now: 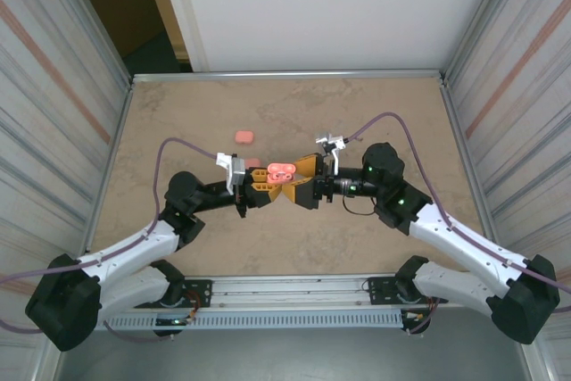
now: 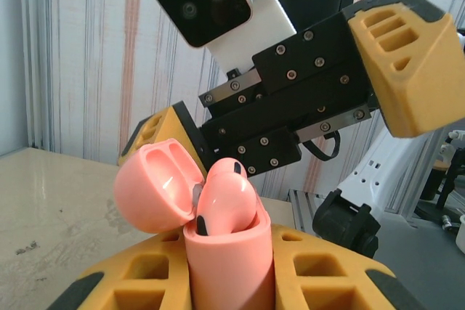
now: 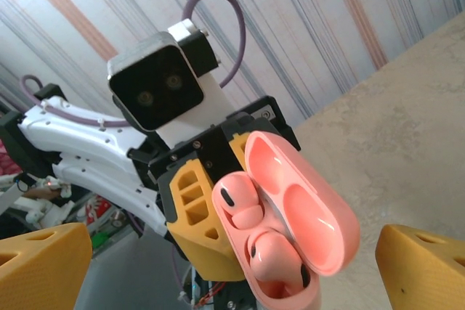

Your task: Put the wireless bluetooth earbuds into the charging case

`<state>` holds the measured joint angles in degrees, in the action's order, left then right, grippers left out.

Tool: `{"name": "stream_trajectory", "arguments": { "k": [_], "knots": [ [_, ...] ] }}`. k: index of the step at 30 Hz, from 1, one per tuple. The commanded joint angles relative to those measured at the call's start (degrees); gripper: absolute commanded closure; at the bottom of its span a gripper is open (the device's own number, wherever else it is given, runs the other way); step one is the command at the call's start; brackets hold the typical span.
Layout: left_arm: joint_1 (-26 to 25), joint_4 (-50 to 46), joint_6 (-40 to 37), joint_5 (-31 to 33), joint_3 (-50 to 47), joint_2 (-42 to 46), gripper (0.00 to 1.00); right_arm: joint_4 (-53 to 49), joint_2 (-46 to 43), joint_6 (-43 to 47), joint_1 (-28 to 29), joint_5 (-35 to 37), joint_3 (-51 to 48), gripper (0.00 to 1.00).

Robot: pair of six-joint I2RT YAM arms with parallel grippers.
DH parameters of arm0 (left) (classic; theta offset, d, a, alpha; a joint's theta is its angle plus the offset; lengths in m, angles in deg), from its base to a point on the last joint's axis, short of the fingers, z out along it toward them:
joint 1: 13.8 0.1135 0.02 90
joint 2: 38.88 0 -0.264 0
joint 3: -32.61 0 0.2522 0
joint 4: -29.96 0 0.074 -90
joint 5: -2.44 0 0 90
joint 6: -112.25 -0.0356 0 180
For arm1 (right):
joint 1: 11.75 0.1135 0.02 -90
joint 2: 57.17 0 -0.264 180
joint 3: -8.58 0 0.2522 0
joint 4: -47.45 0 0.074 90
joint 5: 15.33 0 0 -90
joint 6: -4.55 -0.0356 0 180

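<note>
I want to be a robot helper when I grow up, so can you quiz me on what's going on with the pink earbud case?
1. True or false: the lid of the charging case stands open.
2. Which gripper is clamped on the case?
3. How many earbuds sit in the case? A: one. B: two. C: four.

Key
1. True.
2. The left gripper.
3. B.
</note>
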<state>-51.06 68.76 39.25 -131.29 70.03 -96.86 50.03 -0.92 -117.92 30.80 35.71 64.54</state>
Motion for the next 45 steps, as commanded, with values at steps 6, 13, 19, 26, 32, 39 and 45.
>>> {"name": "stream_trajectory", "arguments": {
  "k": [6, 13, 19, 26, 32, 39, 45],
  "knots": [
    [-0.38, -0.41, -1.34, 0.66, 1.61, 0.01, 1.00, 1.64, 0.09, 2.19, 0.78, -1.47, 2.71, 0.01],
    [-0.36, -0.61, -1.93, 2.04, 1.41, -0.44, 1.00, 1.56, 0.09, 2.38, 0.87, -1.83, 2.91, 0.01],
    [-0.36, -1.34, -2.20, 3.12, 1.43, -1.04, 1.00, 1.24, -0.25, 2.67, 1.08, -2.00, 2.99, 0.01],
    [-0.36, -1.72, -2.40, 4.60, 1.48, -1.35, 1.00, 0.51, -1.25, 3.06, 1.23, -1.71, 2.67, 0.01],
    [-0.36, -2.26, -2.44, 5.57, 1.71, -1.23, 1.00, -0.06, -1.72, 3.11, 1.65, -1.42, 2.12, 0.01],
    [-0.36, -2.72, -2.62, 6.24, 1.66, -1.17, 1.00, -0.24, -2.51, 3.30, 2.60, -0.53, 1.40, 0.01],
    [-0.36, -2.73, -2.44, 6.20, 1.65, -0.81, 1.00, -1.44, -2.70, 3.73, 2.80, 0.10, 1.48, 0.01]
  ]
}}
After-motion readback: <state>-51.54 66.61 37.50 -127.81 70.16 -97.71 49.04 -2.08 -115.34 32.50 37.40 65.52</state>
